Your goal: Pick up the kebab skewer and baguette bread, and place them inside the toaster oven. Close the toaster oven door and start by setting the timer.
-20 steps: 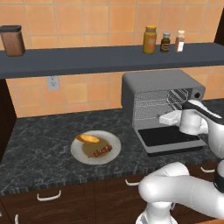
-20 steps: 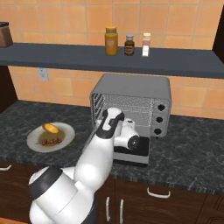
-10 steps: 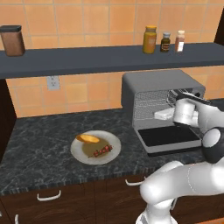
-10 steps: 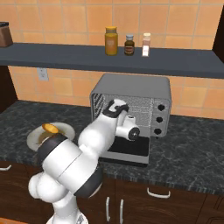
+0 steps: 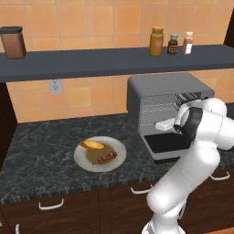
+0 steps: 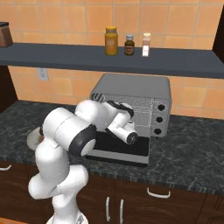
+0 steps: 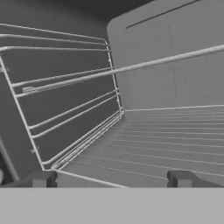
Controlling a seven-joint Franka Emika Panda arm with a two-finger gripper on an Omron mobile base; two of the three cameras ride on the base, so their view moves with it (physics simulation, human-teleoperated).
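The toaster oven (image 5: pixel 170 93) stands on the counter with its door (image 5: pixel 165 143) folded down flat. My gripper (image 5: pixel 166 124) hangs at the oven's mouth above the door, open and empty. In the hand view the gripper (image 7: pixel 109 179) faces the oven's wire rack (image 7: pixel 157 148), which is bare. To the left of the oven, the baguette bread (image 5: pixel 93 145) and the kebab skewer (image 5: pixel 106 158) lie side by side on a white plate (image 5: pixel 82 157). The right base view shows the toaster oven (image 6: pixel 135 89), its lowered door (image 6: pixel 118 148) and its knobs (image 6: pixel 159 119).
A dark shelf (image 5: pixel 114 57) runs above the oven with three jars (image 5: pixel 172 43) and a brown canister (image 5: pixel 13 42). My elbow and forearm (image 5: pixel 208 130) loom over the counter's right end. Drawer handles (image 5: pixel 50 204) line the cabinet front below.
The hand has shifted a little left at the oven's open mouth, and the arm has folded up closer to the oven. Its jaws stayed open; the food has not moved.
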